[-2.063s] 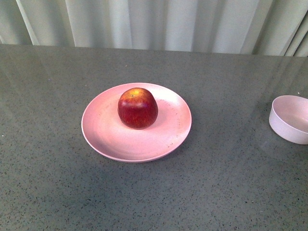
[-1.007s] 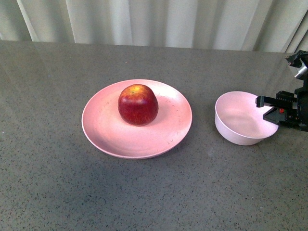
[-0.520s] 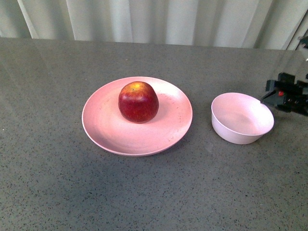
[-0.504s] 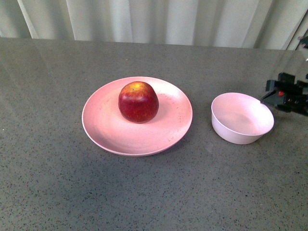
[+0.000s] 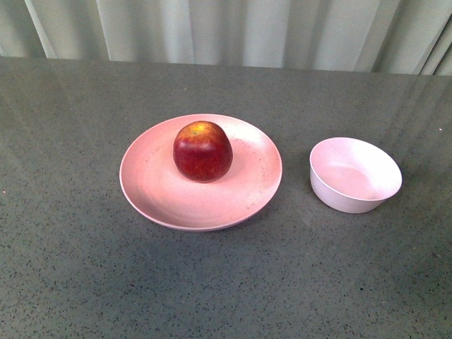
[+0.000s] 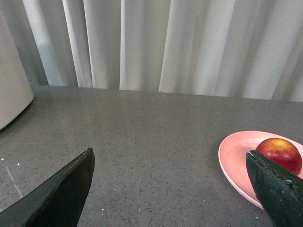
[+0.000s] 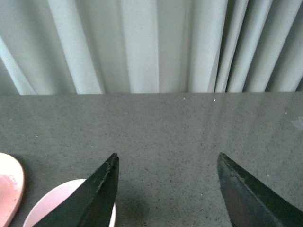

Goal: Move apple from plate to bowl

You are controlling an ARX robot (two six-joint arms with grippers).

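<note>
The dark red apple (image 5: 203, 152) with a yellow-orange top sits on the wide pink plate (image 5: 152, 194) at the middle of the grey table. The small pale bowl (image 5: 355, 174) stands empty to the plate's right. Neither gripper shows in the front view. In the left wrist view my left gripper (image 6: 170, 158) is open and empty over bare table, with the plate (image 6: 234, 158) and apple (image 6: 279, 153) beside one finger. In the right wrist view my right gripper (image 7: 166, 158) is open and empty, with the bowl's rim (image 7: 57, 201) and the plate's edge (image 7: 9, 189) by one finger.
Pale curtains (image 5: 226, 32) hang behind the table's far edge. A white rounded object (image 6: 12, 90) stands at the side in the left wrist view. The grey speckled tabletop (image 5: 226, 282) runs all round the plate and bowl.
The bowl was brought from the far right to beside the plate by my right gripper, which let go and has withdrawn out of the front view. The apple and plate have hardly moved.
</note>
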